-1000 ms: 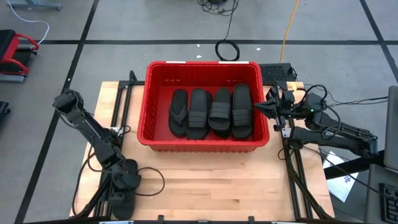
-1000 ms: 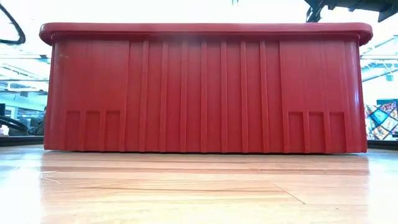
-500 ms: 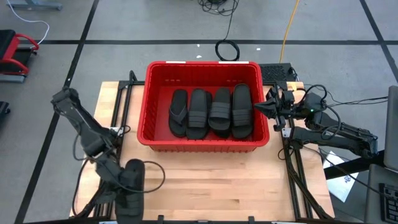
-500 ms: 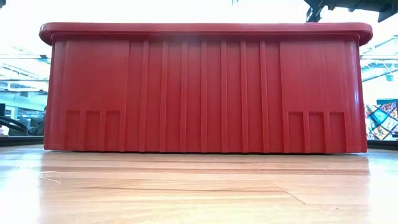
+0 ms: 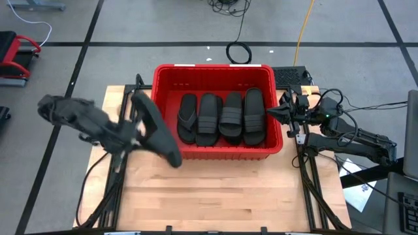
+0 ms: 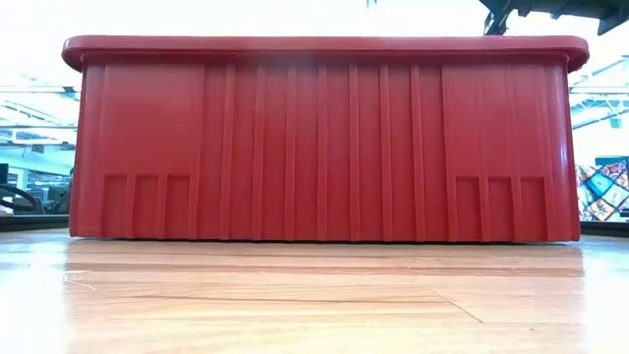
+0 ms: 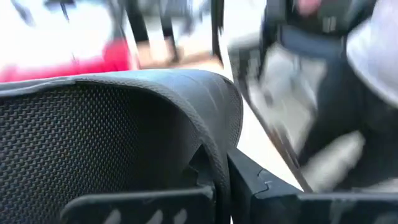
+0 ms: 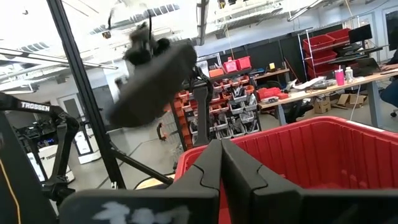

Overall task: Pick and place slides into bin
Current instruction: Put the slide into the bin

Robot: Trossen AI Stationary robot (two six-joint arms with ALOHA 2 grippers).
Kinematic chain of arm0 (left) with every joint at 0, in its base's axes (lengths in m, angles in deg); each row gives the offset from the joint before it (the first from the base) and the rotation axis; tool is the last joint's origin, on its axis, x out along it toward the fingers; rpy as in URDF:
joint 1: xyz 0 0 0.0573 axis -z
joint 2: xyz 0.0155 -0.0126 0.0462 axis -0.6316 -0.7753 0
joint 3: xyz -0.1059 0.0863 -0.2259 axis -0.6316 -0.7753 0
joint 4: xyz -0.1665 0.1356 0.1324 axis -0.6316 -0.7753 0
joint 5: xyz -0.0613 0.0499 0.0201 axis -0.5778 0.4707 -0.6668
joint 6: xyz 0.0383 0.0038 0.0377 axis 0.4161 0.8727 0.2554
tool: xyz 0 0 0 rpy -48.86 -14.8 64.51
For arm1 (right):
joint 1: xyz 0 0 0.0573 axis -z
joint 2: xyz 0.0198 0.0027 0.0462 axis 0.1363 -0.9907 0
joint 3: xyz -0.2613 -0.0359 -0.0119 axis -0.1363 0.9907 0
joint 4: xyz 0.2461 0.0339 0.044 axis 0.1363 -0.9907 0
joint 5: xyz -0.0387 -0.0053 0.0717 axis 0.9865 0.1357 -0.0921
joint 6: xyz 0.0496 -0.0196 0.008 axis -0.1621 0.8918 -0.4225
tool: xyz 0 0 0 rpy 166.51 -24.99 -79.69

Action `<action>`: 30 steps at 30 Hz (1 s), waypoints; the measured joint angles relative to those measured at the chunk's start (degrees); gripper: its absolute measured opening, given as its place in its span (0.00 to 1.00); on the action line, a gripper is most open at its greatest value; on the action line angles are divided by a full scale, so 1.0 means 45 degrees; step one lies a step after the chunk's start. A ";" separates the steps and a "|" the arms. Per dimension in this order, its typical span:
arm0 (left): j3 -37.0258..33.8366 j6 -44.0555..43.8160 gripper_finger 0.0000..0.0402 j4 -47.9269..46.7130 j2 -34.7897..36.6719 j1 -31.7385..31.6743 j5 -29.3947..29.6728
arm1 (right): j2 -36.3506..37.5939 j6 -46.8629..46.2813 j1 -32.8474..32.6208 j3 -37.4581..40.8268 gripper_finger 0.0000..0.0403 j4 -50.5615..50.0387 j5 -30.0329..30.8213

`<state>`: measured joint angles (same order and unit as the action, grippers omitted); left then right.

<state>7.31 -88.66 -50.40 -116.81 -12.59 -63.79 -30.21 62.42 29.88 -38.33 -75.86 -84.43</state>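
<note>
The left gripper (image 5: 137, 130) held a black rubber slide (image 5: 157, 128) above the large red ribbed plastic bin's (image 5: 157, 85) left wall, long axis diagonal, far end toward the bin; the right gripper (image 5: 269, 114) waited closed, empty, beside the bin's right wall.

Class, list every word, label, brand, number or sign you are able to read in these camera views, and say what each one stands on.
"TROSSEN": white letters on a dark robot arm link in the room, seen in the right wrist view.
Patterned sheet right of the bin, low view: nothing readable.
Paper by the table's right edge, high view: print too small to read.
Slides and bin: no readable marks.
</note>
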 joint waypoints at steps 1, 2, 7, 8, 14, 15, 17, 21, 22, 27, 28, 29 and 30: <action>0.0084 0.0866 0.02 0.0850 0.0164 -0.0442 -0.0203 | 0.0000 0.0000 0.0000 0.0000 0.00 0.0002 0.0000; 0.0099 0.1725 0.01 0.1830 0.0339 -0.0861 -0.0691 | 0.0000 0.0000 0.0000 0.0000 0.00 0.0002 0.0012; 0.0099 0.4317 0.01 0.6992 0.0788 -0.2641 -0.5482 | -0.0005 -0.0100 0.0000 0.0000 0.00 0.0015 0.0631; 0.0108 0.4410 0.01 0.7539 0.0850 -0.2923 -0.6561 | -0.0001 -0.0110 0.0000 0.0000 0.00 0.0045 0.0729; 0.0113 0.3963 0.01 0.5256 0.1577 -0.4049 -0.8606 | 0.0000 -0.0136 0.0000 -0.0005 0.00 0.0201 0.1059; 0.0098 0.3994 0.01 0.4462 0.1735 -0.4082 -0.8383 | 0.0000 -0.0164 0.0000 -0.0005 0.00 0.0206 0.1080; 0.0020 0.4015 0.01 0.3109 0.2080 -0.4073 -0.8173 | -0.0002 -0.0383 0.0000 -0.0005 0.00 0.0201 0.1347; -0.0870 0.3759 0.00 0.2422 0.3648 -0.4067 -0.7951 | 0.0000 -0.0422 0.0000 -0.0005 0.00 0.0201 0.1422; -0.1340 0.3621 0.00 0.2435 0.4199 -0.4067 -0.7755 | -0.0002 -0.0411 0.0000 -0.0005 0.00 0.0194 0.1420; -0.4926 0.2448 0.00 0.4100 0.7133 -0.4067 -0.6631 | -0.0041 -0.0330 0.0000 -0.0005 0.00 0.0196 0.1987; -0.5728 0.2218 0.00 0.4732 0.7698 -0.4067 -0.6349 | -0.0063 -0.0329 0.0000 -0.0005 0.00 0.0190 0.2094; -0.6471 0.2028 0.01 0.5430 0.8242 -0.4067 -0.5951 | -0.0068 -0.0278 0.0000 -0.0005 0.00 0.0162 0.2269; -0.7141 0.1836 0.01 0.6158 0.8753 -0.4067 -0.5512 | -0.0068 -0.0196 0.0000 -0.0005 0.00 0.0157 0.2416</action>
<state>-24.82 -80.40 -22.69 -77.42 -30.89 -88.60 -30.52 61.54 29.88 -38.35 -75.16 -73.55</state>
